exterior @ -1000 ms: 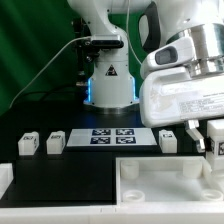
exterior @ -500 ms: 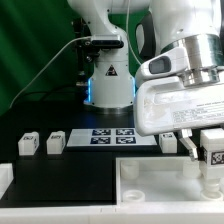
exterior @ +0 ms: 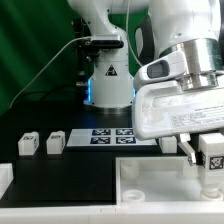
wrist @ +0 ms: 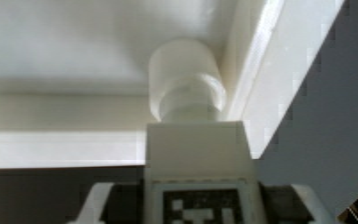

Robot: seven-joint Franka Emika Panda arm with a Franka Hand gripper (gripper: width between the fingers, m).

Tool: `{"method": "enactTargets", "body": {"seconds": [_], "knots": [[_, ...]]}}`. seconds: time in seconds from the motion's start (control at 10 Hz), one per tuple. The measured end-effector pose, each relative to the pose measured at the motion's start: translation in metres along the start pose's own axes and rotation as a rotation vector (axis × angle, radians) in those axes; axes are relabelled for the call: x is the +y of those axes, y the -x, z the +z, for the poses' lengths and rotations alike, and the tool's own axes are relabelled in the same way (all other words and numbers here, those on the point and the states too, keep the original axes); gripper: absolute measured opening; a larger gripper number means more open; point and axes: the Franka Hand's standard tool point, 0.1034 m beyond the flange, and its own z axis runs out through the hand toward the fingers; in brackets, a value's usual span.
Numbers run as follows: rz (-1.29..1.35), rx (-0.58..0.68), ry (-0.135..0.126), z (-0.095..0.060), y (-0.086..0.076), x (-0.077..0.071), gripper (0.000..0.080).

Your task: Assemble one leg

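Note:
My gripper (exterior: pixel 209 158) is shut on a leg (exterior: pixel 213 150), a small white block with a black-and-white marker. It holds the leg just above the right corner of the white tabletop (exterior: pixel 150 178) in the exterior view. In the wrist view the leg (wrist: pixel 201 150) stands between the dark fingers (wrist: pixel 108 200) of my gripper (wrist: pixel 202 206). Its far end is close to a round white post (wrist: pixel 188 80) in the corner of the tabletop (wrist: pixel 60 125). I cannot tell whether they touch. Two more legs (exterior: pixel 27 144) (exterior: pixel 55 141) lie at the left. Another leg (exterior: pixel 168 142) is partly hidden behind the hand.
The marker board (exterior: pixel 112 136) lies on the black table in front of the robot base (exterior: pixel 108 85). The tabletop's raised rim (wrist: pixel 265 50) runs beside the post. A white part's edge (exterior: pixel 4 180) shows at the left border.
The hand has shifted slightly to the exterior view's left and the held leg's marker face has come further into view near the right edge. In the last half second it has barely moved.

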Motion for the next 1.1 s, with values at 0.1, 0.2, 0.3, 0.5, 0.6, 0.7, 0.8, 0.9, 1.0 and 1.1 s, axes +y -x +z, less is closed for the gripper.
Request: {"method": "enactTargets", "body": {"seconds": [0.1, 0.2, 0.3, 0.5, 0.6, 0.7, 0.8, 0.9, 1.0, 1.1], "knots": [[-0.001, -0.006, -0.001, 0.0042, 0.0044, -0.0018, 0.0291], [0.002, -0.006, -0.001, 0.0056, 0.0058, -0.0021, 0.0291], [0.008, 0.005, -0.001, 0.0060, 0.0052, -0.0021, 0.0291], [0.047, 0.052, 0.011, 0.0058, 0.0066, -0.0026, 0.0291], [0.068, 0.083, 0.029, 0.0053, 0.0085, -0.0031, 0.0291], [0.080, 0.105, 0.046, 0.0067, 0.0116, -0.0022, 0.0291], [0.082, 0.107, 0.054, 0.0068, 0.0122, -0.0026, 0.0291], [0.081, 0.097, 0.056, 0.0065, 0.0124, -0.0031, 0.0291], [0.104, 0.069, 0.063, 0.0057, 0.0127, -0.0040, 0.0291], [0.115, 0.034, 0.080, 0.0058, 0.0114, -0.0047, 0.0291]]}}
